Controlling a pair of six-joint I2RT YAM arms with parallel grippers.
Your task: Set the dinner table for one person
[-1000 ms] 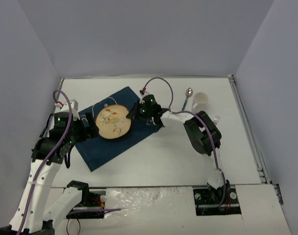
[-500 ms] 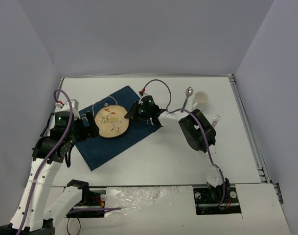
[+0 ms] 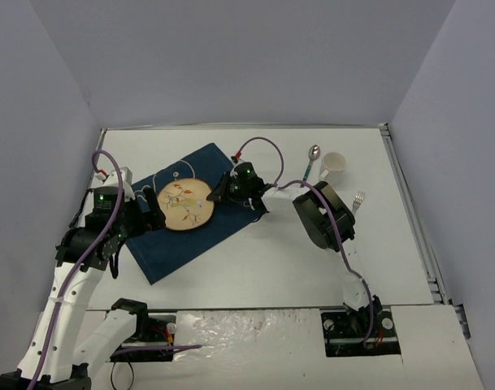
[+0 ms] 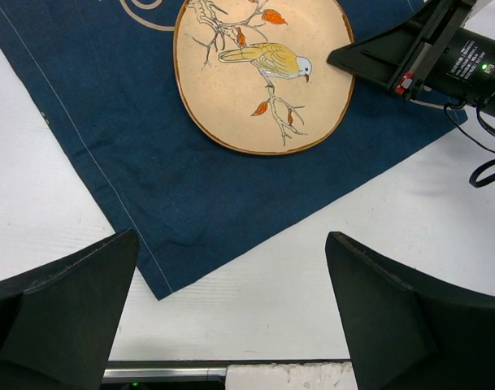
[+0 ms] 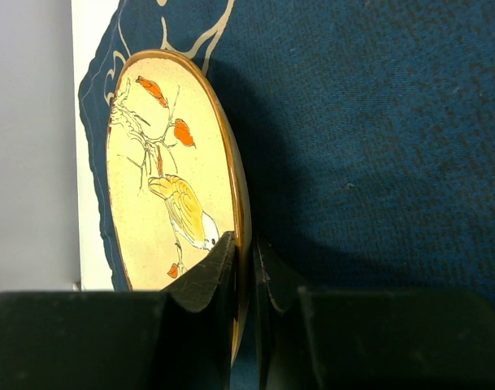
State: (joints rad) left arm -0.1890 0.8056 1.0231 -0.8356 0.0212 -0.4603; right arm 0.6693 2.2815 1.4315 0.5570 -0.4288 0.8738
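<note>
A cream plate point(image 3: 184, 205) painted with a bird and branches sits on the dark blue placemat point(image 3: 178, 244) on the white dinner table point(image 3: 271, 260). My right gripper point(image 3: 217, 193) is shut on the plate's right rim; in the right wrist view its fingers point(image 5: 214, 268) pinch the gold edge of the plate point(image 5: 162, 187) from both sides. My left gripper point(image 3: 154, 213) hangs wide open at the plate's left side with nothing between its fingers. The left wrist view shows the plate point(image 4: 259, 69), the placemat point(image 4: 149, 162) and the right gripper point(image 4: 345, 58) at the rim.
A spoon point(image 3: 313, 158) and a white cup point(image 3: 332, 165) stand at the back right, and a fork point(image 3: 358, 200) lies right of the right arm. The placemat's near corner point(image 4: 158, 288) points toward the table's front edge.
The right gripper has carried the plate a little to the left over the placemat, and the right arm's elbow has swung left. The left gripper has stayed wide open.
</note>
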